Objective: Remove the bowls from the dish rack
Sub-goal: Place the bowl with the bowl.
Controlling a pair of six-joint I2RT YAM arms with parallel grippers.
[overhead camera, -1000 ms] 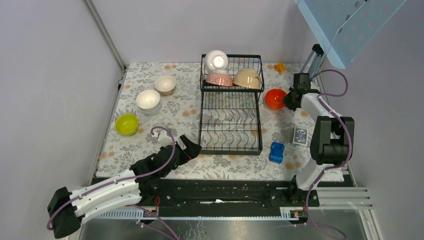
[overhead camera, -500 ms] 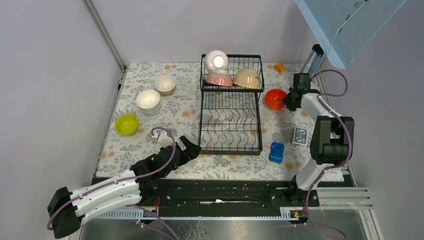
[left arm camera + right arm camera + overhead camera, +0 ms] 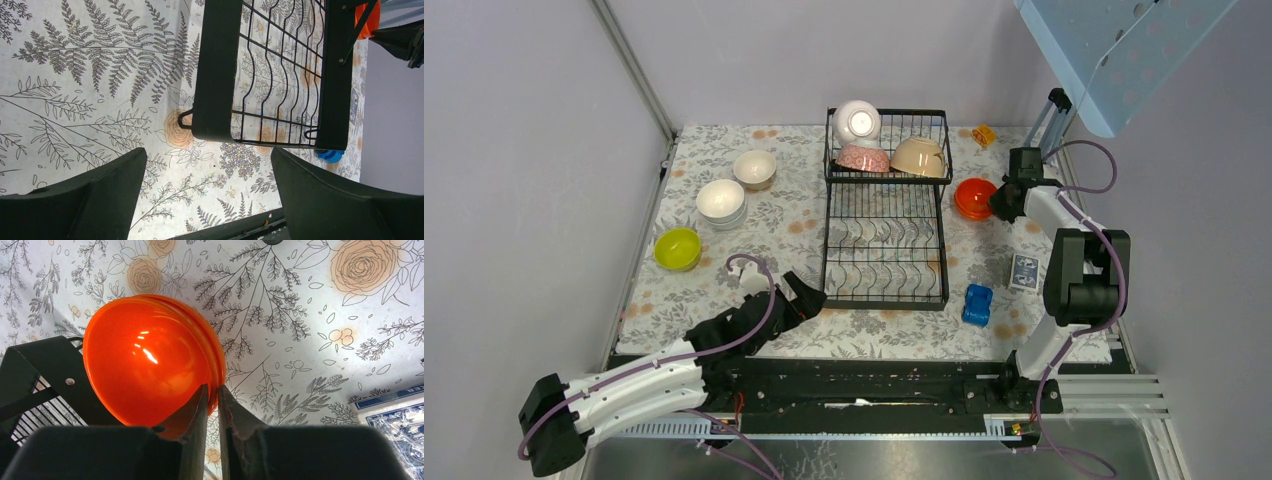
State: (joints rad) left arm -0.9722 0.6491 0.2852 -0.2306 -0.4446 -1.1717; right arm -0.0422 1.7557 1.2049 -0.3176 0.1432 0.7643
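Three bowls are sitting in dish rack while right pincer is pinching orange bowl by rim, prob. to seat it on bench; left pincer is hanging released.

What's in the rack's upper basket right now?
Three: a white bowl, a pink patterned bowl and a beige bowl. Anything under or behind them is covered.

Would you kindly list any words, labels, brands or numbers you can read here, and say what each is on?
No text is legible in any view.
The blue patterned packet carries printing, too small and blurred to read.
The orange bowl, dish rack and floral tablecloth show no writing.
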